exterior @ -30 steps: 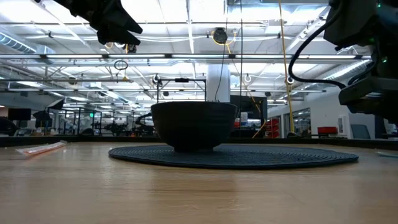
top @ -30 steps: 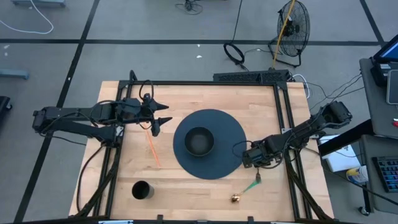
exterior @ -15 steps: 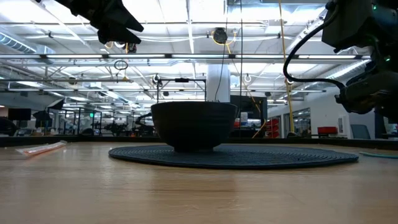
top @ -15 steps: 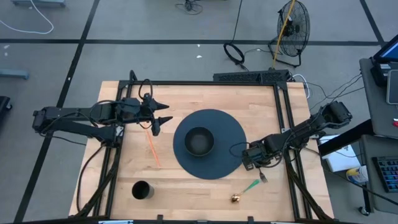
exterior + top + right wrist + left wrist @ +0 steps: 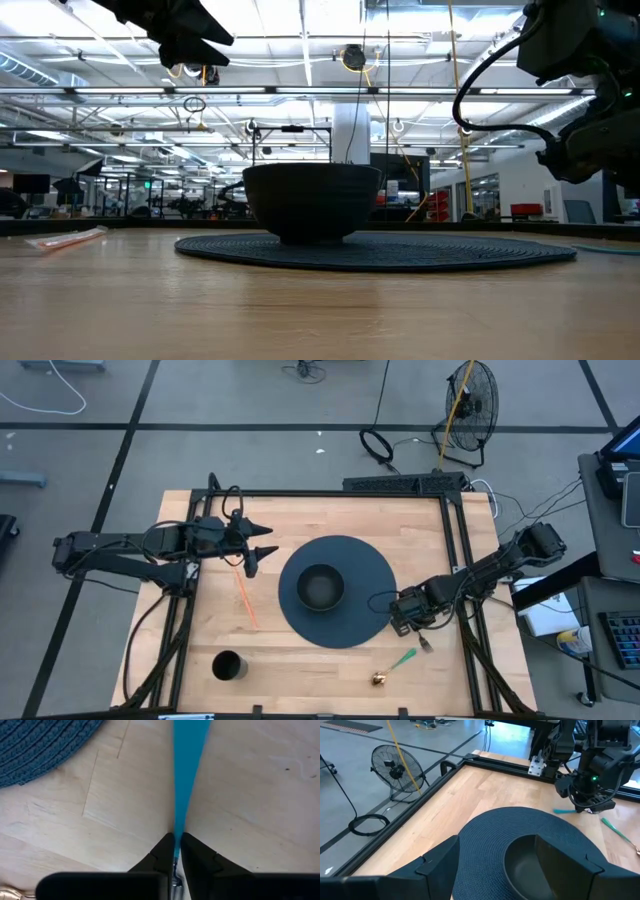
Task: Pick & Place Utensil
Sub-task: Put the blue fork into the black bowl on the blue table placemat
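Blue utensil shifted beside green utensil

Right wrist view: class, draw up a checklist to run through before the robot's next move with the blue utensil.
1. Right pincer shut on the blue utensil: ok.
2. Blue utensil lifted off the table: cannot tell.
3. Bowl upright on the mat: ok.
4. Left pincer open, off the mat's left edge, away from the bowl: ok.
5. Green utensil lying on the table, off the mat: ok.
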Controlling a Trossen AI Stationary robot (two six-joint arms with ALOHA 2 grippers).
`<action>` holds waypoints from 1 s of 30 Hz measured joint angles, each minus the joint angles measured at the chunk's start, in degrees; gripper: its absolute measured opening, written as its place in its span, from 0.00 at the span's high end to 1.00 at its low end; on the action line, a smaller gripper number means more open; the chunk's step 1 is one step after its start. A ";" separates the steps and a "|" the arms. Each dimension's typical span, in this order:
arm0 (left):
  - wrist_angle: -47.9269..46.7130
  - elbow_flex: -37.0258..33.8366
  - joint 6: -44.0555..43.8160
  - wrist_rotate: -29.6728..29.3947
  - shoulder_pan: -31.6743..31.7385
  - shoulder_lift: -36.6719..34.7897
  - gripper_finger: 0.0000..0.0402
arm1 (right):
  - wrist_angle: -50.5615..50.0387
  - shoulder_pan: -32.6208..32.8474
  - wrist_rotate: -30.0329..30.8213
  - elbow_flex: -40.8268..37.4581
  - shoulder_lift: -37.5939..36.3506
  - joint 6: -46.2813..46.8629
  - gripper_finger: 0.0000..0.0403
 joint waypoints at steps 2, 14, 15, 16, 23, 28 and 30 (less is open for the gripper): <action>0.00 0.00 -0.33 0.02 0.00 0.00 0.34 | -0.01 0.02 0.04 0.00 -0.02 -0.02 0.96; 0.00 0.00 -0.52 0.02 0.00 0.00 0.34 | -0.34 0.21 2.16 0.02 -0.04 -1.28 0.99; 0.00 0.00 -0.52 0.02 0.00 0.00 0.34 | -0.37 0.21 2.27 0.02 -0.04 -1.38 0.99; 0.00 0.00 -0.52 0.02 0.01 0.00 0.34 | -0.38 0.21 2.37 0.02 -0.04 -1.52 0.99; 0.00 0.00 -0.56 0.02 0.00 0.00 0.34 | -0.71 1.16 3.81 0.02 -0.11 -1.64 1.00; 0.00 0.00 -0.69 0.00 0.01 0.00 0.34 | -0.72 2.54 6.55 0.00 -1.45 -0.89 1.00; 0.04 0.00 -0.69 0.00 0.01 0.00 0.34 | -0.54 3.04 7.87 0.00 -2.64 -0.10 1.00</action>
